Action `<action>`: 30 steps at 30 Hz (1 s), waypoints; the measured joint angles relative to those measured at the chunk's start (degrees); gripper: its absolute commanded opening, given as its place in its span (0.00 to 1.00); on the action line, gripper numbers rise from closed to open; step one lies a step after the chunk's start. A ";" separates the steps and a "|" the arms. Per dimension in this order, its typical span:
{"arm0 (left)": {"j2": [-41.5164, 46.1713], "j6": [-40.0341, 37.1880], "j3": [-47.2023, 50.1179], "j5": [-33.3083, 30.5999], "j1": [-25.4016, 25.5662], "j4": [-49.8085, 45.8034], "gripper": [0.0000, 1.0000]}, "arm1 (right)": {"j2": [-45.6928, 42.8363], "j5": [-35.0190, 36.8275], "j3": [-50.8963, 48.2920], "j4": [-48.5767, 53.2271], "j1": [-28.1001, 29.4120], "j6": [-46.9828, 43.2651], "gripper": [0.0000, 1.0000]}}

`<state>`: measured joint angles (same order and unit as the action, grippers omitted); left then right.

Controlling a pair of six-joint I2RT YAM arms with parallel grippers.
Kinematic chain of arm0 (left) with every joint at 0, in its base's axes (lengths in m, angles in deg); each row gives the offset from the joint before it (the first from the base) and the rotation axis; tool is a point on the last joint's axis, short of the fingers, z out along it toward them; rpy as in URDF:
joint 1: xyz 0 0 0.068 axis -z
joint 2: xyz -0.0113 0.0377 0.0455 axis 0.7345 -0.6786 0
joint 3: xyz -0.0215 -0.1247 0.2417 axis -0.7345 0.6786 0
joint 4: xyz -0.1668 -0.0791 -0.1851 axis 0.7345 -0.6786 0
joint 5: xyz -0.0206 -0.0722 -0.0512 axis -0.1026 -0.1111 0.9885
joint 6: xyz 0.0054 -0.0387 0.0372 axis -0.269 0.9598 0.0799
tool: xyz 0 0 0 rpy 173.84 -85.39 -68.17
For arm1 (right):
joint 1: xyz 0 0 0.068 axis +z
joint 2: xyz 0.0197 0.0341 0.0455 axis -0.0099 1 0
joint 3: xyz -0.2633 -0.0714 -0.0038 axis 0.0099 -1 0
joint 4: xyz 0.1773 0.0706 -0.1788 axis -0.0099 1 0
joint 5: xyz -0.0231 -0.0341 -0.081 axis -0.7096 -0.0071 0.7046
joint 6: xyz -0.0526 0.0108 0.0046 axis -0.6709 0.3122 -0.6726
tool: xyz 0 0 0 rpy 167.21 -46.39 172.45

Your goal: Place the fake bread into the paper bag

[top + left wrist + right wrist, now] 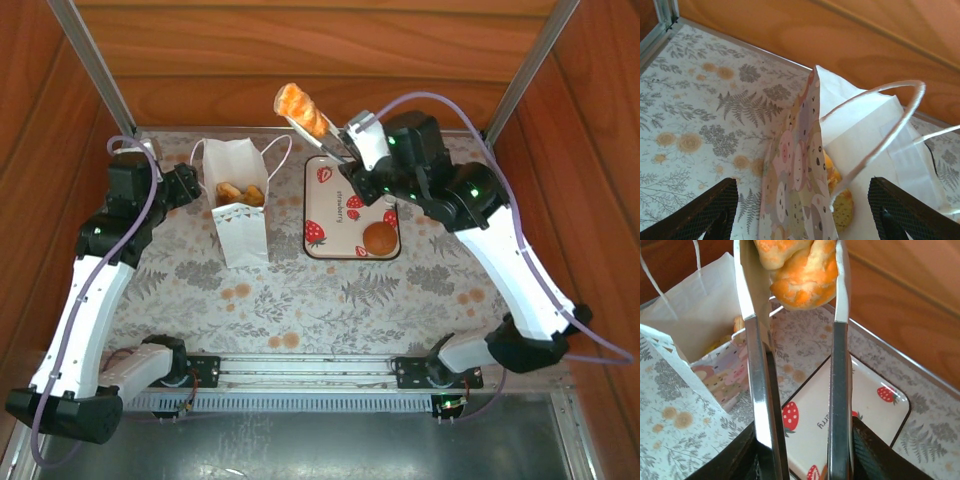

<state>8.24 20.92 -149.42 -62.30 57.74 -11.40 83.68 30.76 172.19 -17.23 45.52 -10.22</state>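
One croissant (301,108) hangs in tongs (336,143) the right hand (362,168) clamps; left hand (805,215) gapes beside the paper bag (795,165).

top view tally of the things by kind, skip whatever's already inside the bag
paper bag: 1
strawberry tray: 1
tongs: 1
pastries outside the bag: 2 (croissant in the tongs, bun on the tray)
total: 5
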 measured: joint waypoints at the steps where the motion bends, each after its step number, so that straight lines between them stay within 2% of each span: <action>1: -0.33 -0.35 -0.04 -0.28 -0.02 -0.02 0.72 | 1.77 0.52 2.32 1.66 0.87 1.73 0.38; 7: -1.86 -1.64 -1.46 -2.05 0.28 -0.11 0.71 | 12.24 2.40 16.37 10.62 5.90 9.64 0.39; 12: -2.54 -2.58 -1.73 -5.60 2.91 -0.13 0.71 | 19.69 3.15 24.41 14.16 8.50 14.45 0.39; 19: -3.21 -3.82 -1.73 -9.66 6.58 -0.13 0.71 | 24.68 2.80 25.83 14.99 9.75 17.79 0.39; 30: -3.76 -2.80 -1.01 -6.19 7.17 0.04 0.77 | 28.50 1.11 25.88 14.64 10.19 18.40 0.40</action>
<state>4.48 18.13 -150.43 -68.49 64.91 -11.36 112.18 31.87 198.07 -2.58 55.70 8.18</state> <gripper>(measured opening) 0.768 0.401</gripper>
